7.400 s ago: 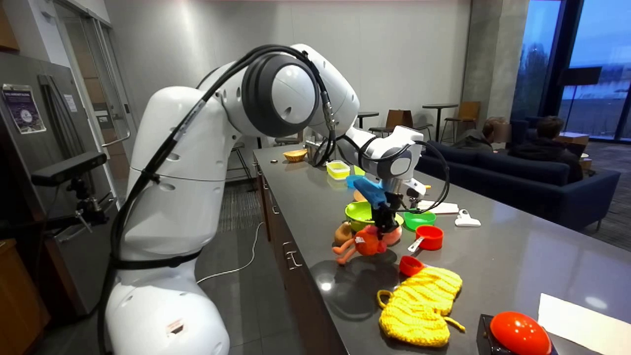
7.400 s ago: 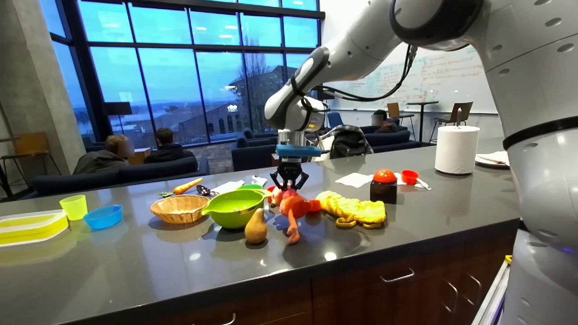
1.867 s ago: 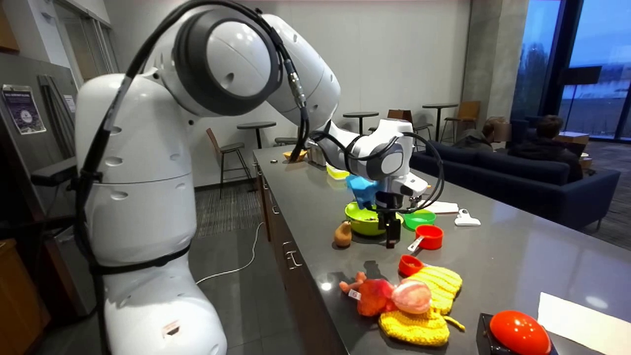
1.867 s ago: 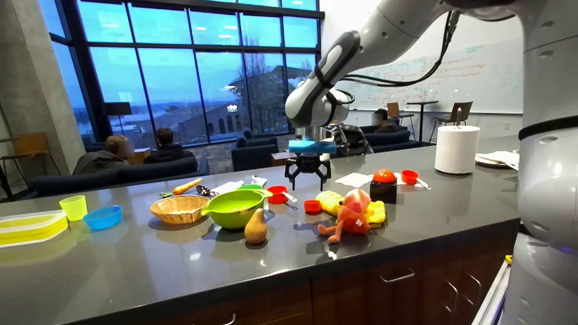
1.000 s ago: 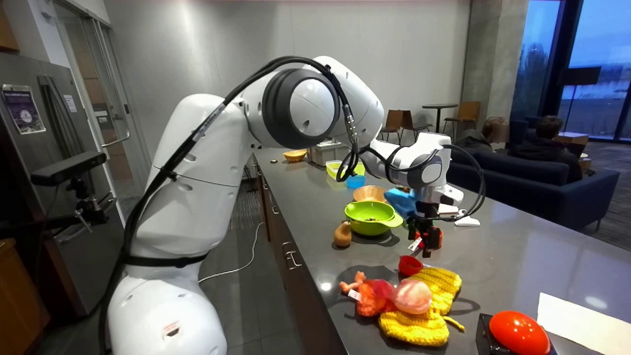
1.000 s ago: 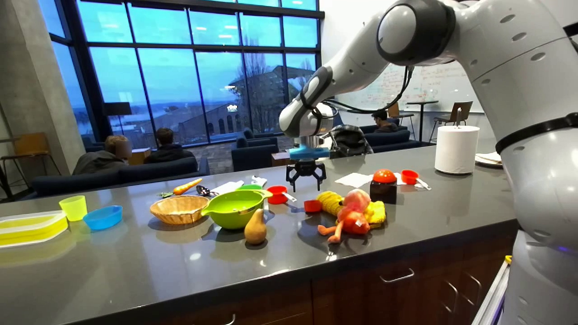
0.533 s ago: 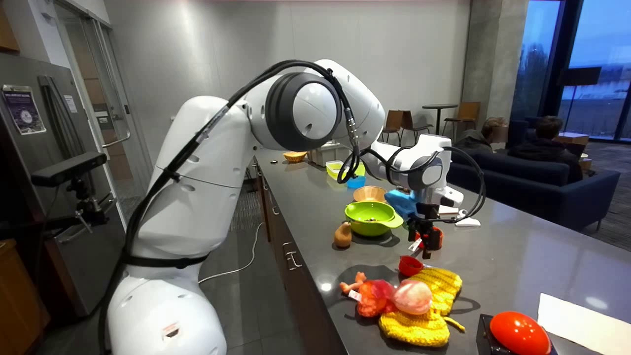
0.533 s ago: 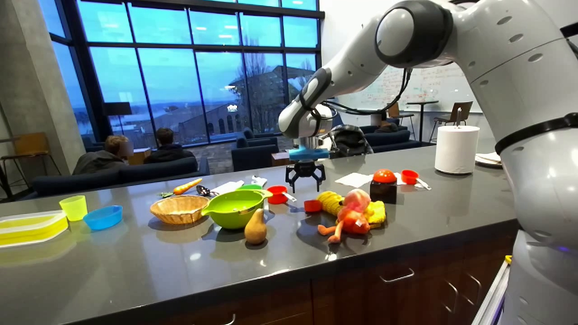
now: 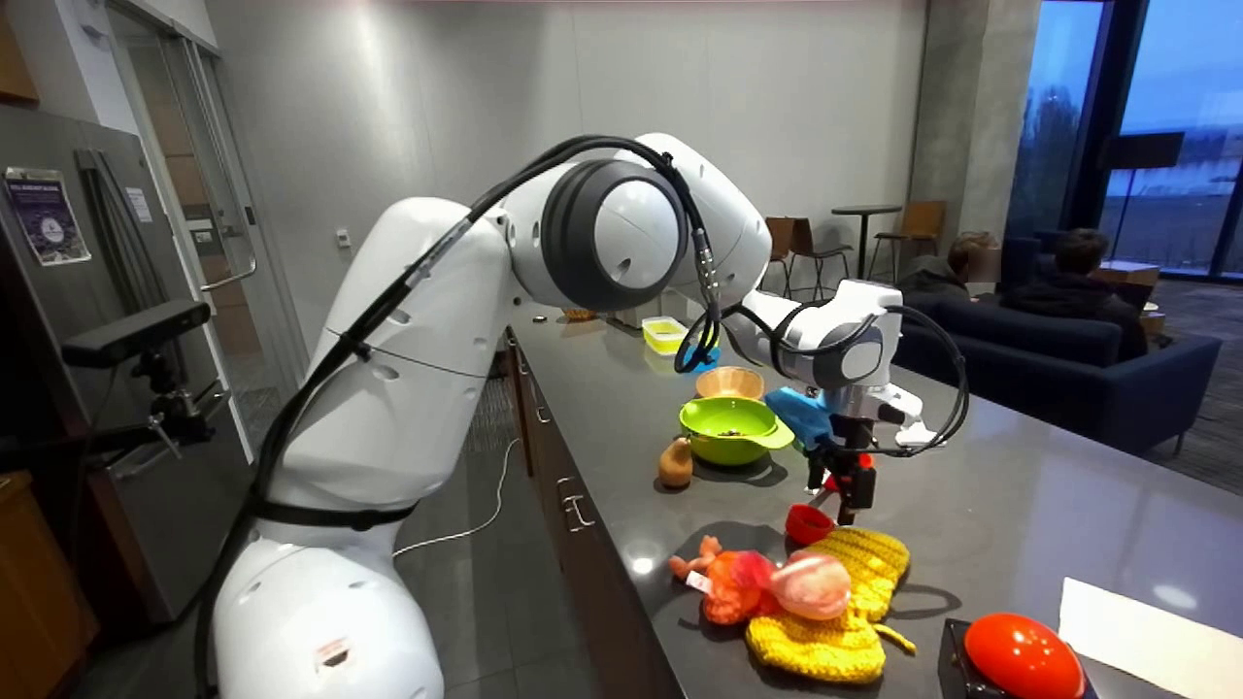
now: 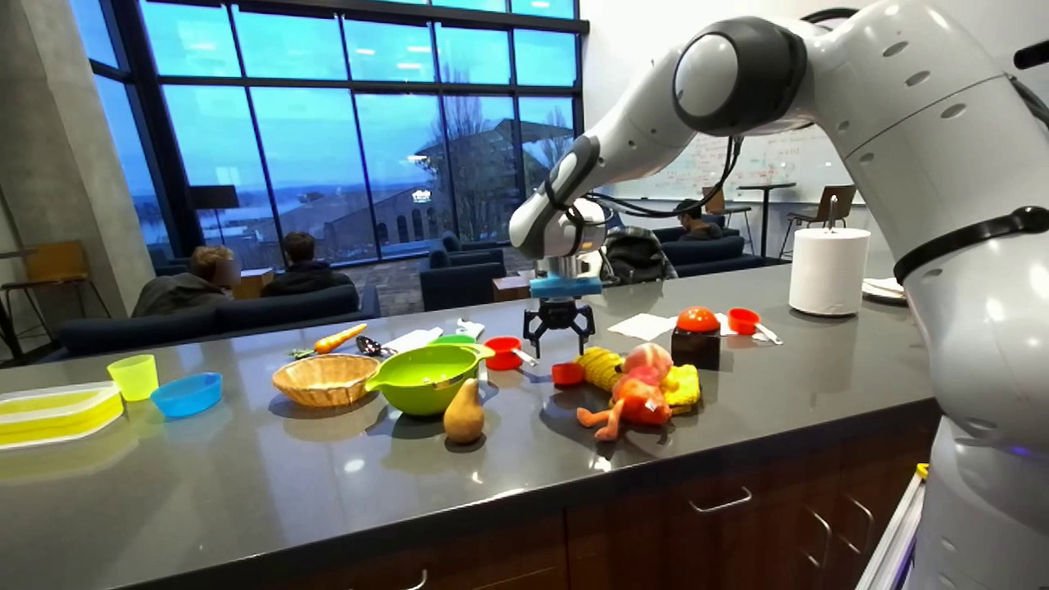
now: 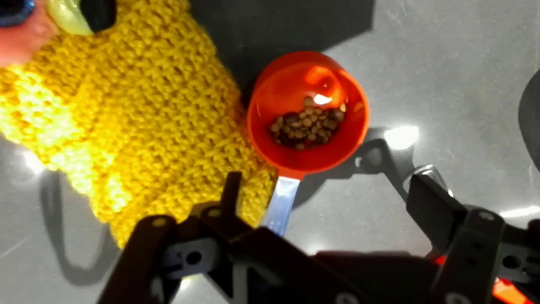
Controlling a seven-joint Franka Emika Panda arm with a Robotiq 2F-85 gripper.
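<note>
Wrist view: gripper (image 11: 329, 194) spread wide, nothing between jaws; small red cup (image 11: 291, 90) just beyond, brown beans (image 11: 306, 126) inside, handle (image 11: 282, 202) running beneath gripper. Knock against handle could tip cup, spill beans; left finger (image 11: 230, 192) overhangs yellow mitt (image 11: 160, 105), so low pass could snag knit.

Exterior view: plush toy (image 9: 812, 585) lies across mitt, crowding cup's near side.

Exterior view: larger red cup (image 10: 501, 354) left of gripper; green bowl (image 10: 426, 385) and pear (image 10: 465, 414) farther left; red button (image 10: 697, 319) right.

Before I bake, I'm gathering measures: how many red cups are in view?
3: one cup beside the yellow knit, a second cup near the green bowl, a third cup near the button. Others may be hidden.
</note>
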